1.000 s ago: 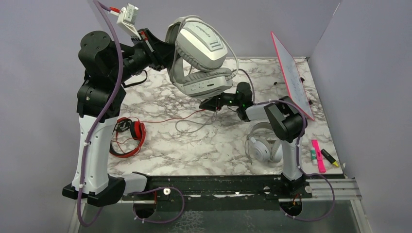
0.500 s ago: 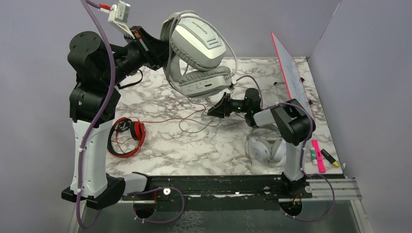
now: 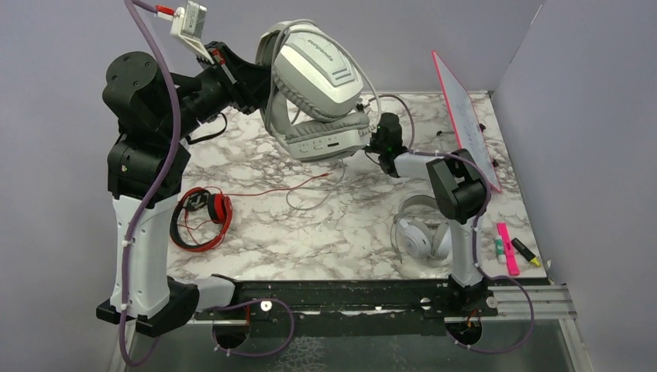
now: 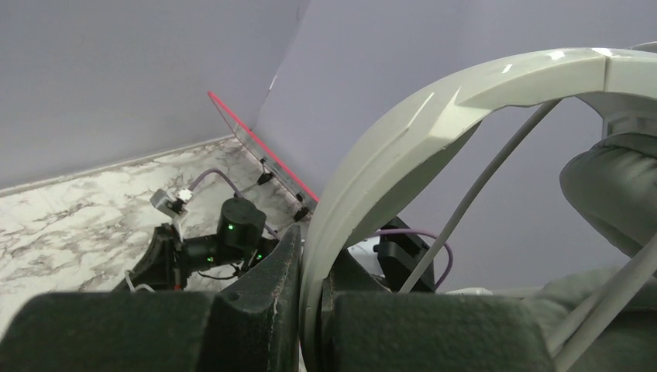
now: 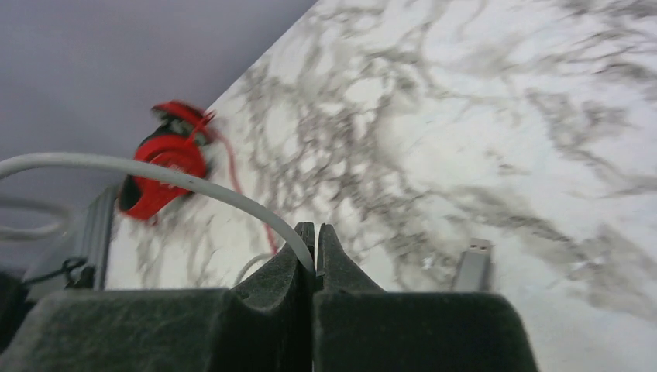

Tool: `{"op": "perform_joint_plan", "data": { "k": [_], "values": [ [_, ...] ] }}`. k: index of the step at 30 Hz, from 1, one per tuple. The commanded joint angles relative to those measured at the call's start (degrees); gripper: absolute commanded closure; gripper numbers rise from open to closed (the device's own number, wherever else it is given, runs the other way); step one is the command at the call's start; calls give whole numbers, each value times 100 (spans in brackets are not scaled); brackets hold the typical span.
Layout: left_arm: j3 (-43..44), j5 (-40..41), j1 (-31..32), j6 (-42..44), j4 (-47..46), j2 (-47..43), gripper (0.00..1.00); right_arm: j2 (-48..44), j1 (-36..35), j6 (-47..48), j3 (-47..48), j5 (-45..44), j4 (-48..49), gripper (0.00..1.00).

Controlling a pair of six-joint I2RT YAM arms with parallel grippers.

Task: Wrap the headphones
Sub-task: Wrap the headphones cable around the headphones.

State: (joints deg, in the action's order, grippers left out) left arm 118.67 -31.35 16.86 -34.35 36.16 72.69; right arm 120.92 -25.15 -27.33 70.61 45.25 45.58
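While left tool (image 4: 310, 298) grips smooth curved headband (image 4: 403, 132), right tool (image 5: 315, 242) pinches thin cable (image 5: 194, 183)

Top camera overlooks the table (image 3: 310, 240); the close right wrist camera shares the red headphones (image 3: 219, 209).

We see that the right pincer (image 3: 375, 147) has left the middle of the counter (image 3: 256, 232) and moved up toward the far edge. It now sits just beside the lower ear cup (image 3: 325, 143) of the white-silver headset (image 3: 318, 77). Its jaws, parted a moment ago, have closed on the thin grey cable (image 5: 155, 174). The left arm (image 3: 147, 163) has kept the headset in about the same place.
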Motion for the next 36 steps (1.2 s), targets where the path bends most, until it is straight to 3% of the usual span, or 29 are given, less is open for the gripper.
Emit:
{"op": "perform_joint_plan", "data": {
  "k": [1,6,12,16,20,26,30,36],
  "values": [
    [547,54,184,-14,-349,-358,100,724,174,493,868,-1370,-1502,100],
    [856,352,433,263,-155,-517,100,1256,481,248,1073,-1518,-1803,100],
    [1092,704,711,468,115,-586,100,1274,709,121,916,-1514,-1734,100],
    [961,341,739,304,173,-552,100,1368,795,424,1438,-1609,-2235,100],
    [983,414,753,495,955,-519,100,1549,1008,685,2147,-1625,-2815,100],
    [1017,2467,748,1282,3063,-861,100,1749,1368,1060,3013,-1582,-3515,100],
    [602,4007,749,1419,3407,-1295,100,1893,1452,1215,3220,-1524,-3757,100],
    [452,5266,879,1671,3899,-1197,100,1934,1456,1240,3211,-1415,-3810,100]
  ]
}}
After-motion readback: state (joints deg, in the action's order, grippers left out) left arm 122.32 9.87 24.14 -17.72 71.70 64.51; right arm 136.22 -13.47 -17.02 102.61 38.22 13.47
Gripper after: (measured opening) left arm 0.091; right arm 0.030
